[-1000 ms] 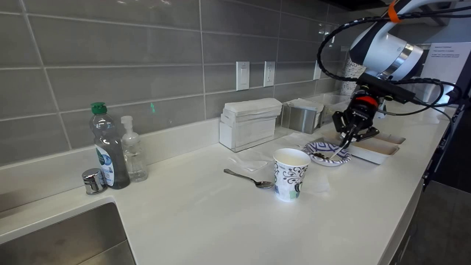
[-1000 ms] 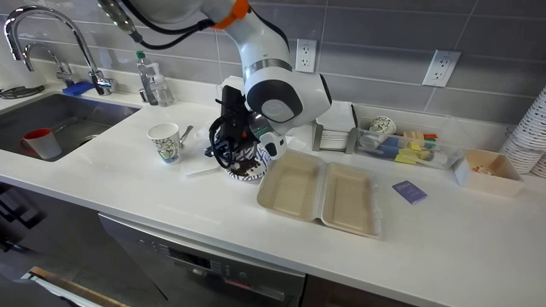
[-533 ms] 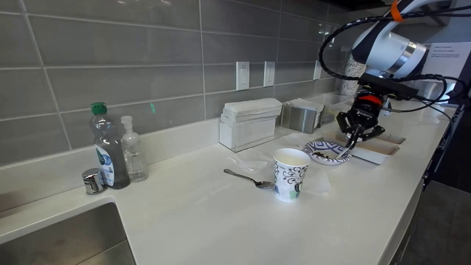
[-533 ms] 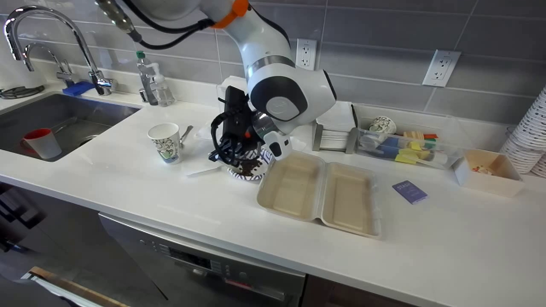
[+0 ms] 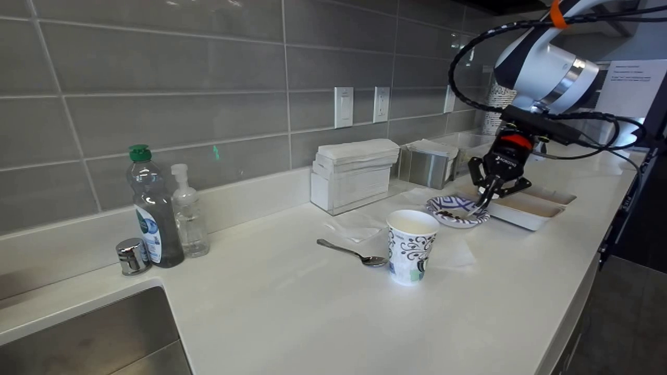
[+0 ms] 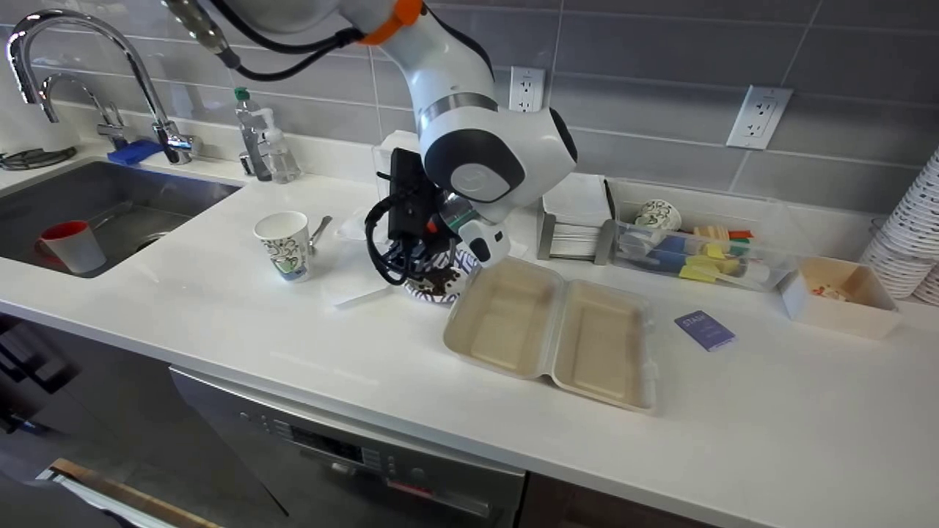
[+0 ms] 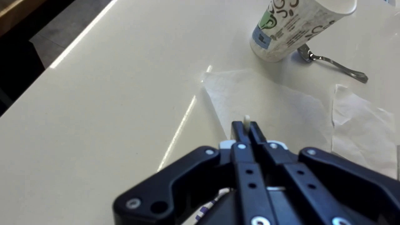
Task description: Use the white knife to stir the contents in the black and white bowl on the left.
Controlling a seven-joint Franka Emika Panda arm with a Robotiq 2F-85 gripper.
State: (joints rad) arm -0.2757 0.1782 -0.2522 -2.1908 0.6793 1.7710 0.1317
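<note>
Wrist view — the fingers (image 7: 238, 128) are clamped on the knife (image 7: 247, 120), which in an exterior view slants into the bowl (image 5: 451, 202) on the worktop (image 5: 312, 312) — stirring seems in hand, the next move calling for a low sweep through the dark contents (image 6: 440, 281).

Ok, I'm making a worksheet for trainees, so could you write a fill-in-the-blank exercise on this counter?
The mug is in the ____.
The spoon lies beside the upright ____.
The gripper holds a knife that reaches down to the patterned ____.
The cap on the taller bottle is colored ____.
Missing words: sink; cup; bowl; green.
</note>
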